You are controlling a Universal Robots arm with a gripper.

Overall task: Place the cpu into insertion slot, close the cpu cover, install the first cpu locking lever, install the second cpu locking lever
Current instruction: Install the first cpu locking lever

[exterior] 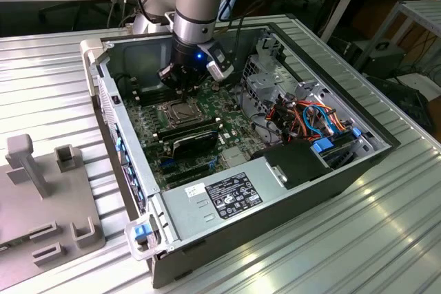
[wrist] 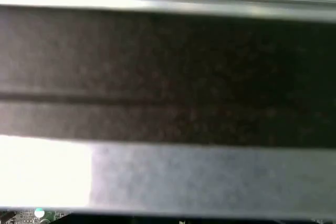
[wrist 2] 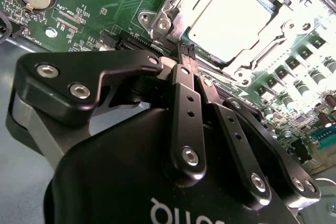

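Gripper [exterior: 180,82] over motherboard [exterior: 180,144] inside open computer case [exterior: 344,170].

Fingers [wrist 2: 185,72] pressed together, tips closed with nothing visibly between them, poised just beside edge of cpu cover [wrist 2: 178,9]. Cpu [wrist 2: 231,17] seated in insertion slot [exterior: 176,110], bright silver top showing through window of closed cover. Slot near middle of motherboard, gripper just beyond it toward rear wall of case. White-and-black label [exterior: 233,195] on power supply [exterior: 275,184] at near edge of case, print too small to read. Partial pale lettering on gripper body, not legible as a word.
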